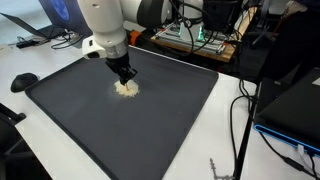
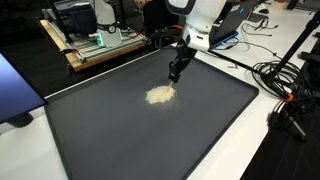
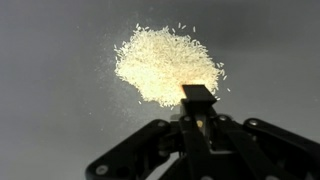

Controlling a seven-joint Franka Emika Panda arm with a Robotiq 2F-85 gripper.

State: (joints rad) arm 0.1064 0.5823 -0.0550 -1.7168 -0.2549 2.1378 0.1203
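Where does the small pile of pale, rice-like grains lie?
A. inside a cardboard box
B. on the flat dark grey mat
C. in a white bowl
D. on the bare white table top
B: in both exterior views the small pile of pale grains lies directly on the flat dark grey mat, well inside its edges.

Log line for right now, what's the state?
gripper: shut, low at edge of grains | grains: one pale heap on mat, few strays | contact: thin tan stick held

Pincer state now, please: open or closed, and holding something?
Pincer: closed, holding a thin tan stick that reaches down into the grain pile on the dark mat.
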